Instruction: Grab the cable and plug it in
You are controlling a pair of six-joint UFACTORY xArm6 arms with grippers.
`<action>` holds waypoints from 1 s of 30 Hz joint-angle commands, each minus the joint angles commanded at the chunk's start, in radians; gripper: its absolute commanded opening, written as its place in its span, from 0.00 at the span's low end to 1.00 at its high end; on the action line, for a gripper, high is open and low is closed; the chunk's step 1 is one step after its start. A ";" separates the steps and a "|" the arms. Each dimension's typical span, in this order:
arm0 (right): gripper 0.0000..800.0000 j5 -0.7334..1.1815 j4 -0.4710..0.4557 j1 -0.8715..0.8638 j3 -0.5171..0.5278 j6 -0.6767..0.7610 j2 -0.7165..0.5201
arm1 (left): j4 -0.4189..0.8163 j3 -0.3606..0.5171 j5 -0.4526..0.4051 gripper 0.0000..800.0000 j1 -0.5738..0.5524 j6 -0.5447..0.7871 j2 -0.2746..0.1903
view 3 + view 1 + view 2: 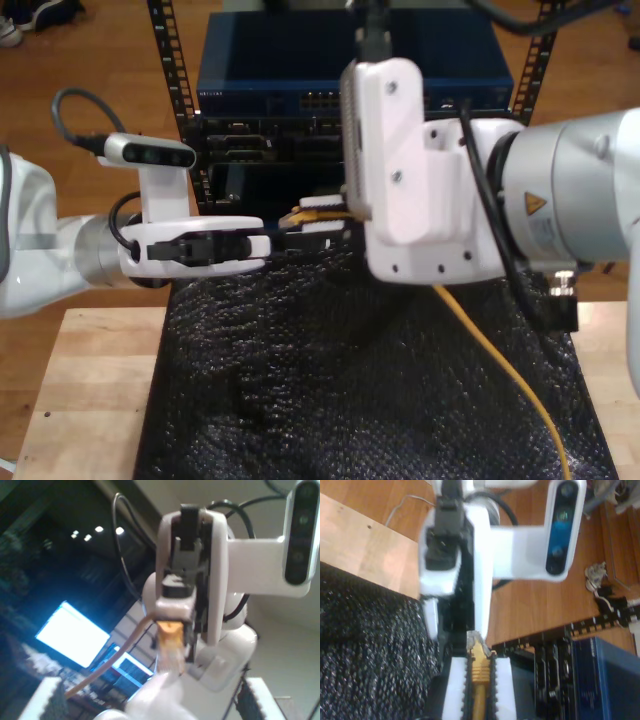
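Observation:
The orange-yellow cable (pixel 500 370) trails over the black mat up to my second gripper (pixel 320 212), on the arm at the exterior view's right. That gripper (pixel 480 662) is shut on the cable (pixel 480 685) just behind its clear plug (pixel 476 641). My first gripper (pixel 265 245) reaches in from the exterior view's left and stops just short of the plug. In the first wrist view its fingers (pixel 50 702) stand wide apart, facing my second gripper (pixel 175 625) and the orange cable end (pixel 167 630).
A rack with a blue network unit (pixel 340 80) and dark port panels (pixel 240 150) stands behind both grippers. Black foam matting (pixel 330 380) covers the wooden table (pixel 90 390). Black robot cables (pixel 125 555) hang near my second gripper.

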 joint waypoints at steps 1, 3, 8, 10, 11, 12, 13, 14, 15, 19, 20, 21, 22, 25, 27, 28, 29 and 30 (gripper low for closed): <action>0.00 0.000 0.000 -0.014 0.002 0.002 0.000 | 0.008 -0.006 -0.012 0.99 0.002 0.000 -0.008; 0.00 0.002 -0.002 -0.038 0.006 0.002 -0.002 | 0.028 -0.023 -0.031 0.99 0.003 0.000 -0.031; 0.00 0.063 -0.003 -0.138 0.006 0.005 0.009 | 0.084 -0.037 -0.107 0.99 0.006 0.000 -0.077; 0.00 0.126 -0.002 -0.207 0.005 0.014 0.012 | 0.106 -0.054 -0.137 0.99 0.006 0.000 -0.094; 0.00 0.153 -0.002 -0.244 0.005 0.015 0.012 | 0.120 -0.063 -0.147 0.99 0.006 0.000 -0.098; 0.00 0.178 -0.002 -0.282 0.005 0.017 0.014 | 0.133 -0.071 -0.155 0.99 0.006 0.000 -0.100; 0.00 0.196 -0.002 -0.321 0.006 0.015 0.015 | 0.149 -0.080 -0.163 0.99 0.006 0.000 -0.104; 0.00 0.215 -0.002 -0.356 0.006 0.015 0.017 | 0.163 -0.087 -0.172 0.99 0.006 0.002 -0.110; 0.00 0.232 -0.002 -0.388 0.006 0.015 0.017 | 0.178 -0.097 -0.184 0.99 0.006 0.002 -0.115; 0.00 0.296 -0.003 -0.480 0.008 0.015 0.040 | 0.241 -0.124 -0.232 0.99 0.006 0.003 -0.135; 0.00 0.310 -0.003 -0.496 0.009 0.015 0.048 | 0.264 -0.133 -0.239 0.99 0.006 0.003 -0.140; 0.00 0.319 -0.005 -0.508 0.011 0.015 0.054 | 0.287 -0.144 -0.245 0.99 0.006 0.005 -0.143; 0.00 0.324 -0.005 -0.522 0.015 0.015 0.058 | 0.311 -0.157 -0.255 0.99 0.006 0.005 -0.146; 0.00 0.327 -0.006 -0.555 0.034 0.014 0.063 | 0.385 -0.186 -0.282 0.99 0.006 0.006 -0.164; 0.00 0.327 -0.006 -0.569 0.044 0.014 0.063 | 0.442 -0.203 -0.310 1.00 0.006 0.012 -0.180; 0.00 0.327 -0.008 -0.572 0.048 0.014 0.063 | 0.474 -0.206 -0.325 1.00 0.006 0.017 -0.190; 0.00 0.327 -0.009 -0.577 0.049 0.014 0.063 | 0.509 -0.207 -0.341 1.00 0.006 0.025 -0.201; 0.00 0.327 -0.011 -0.580 0.049 0.012 0.063 | 0.543 -0.207 -0.354 1.00 0.006 0.032 -0.212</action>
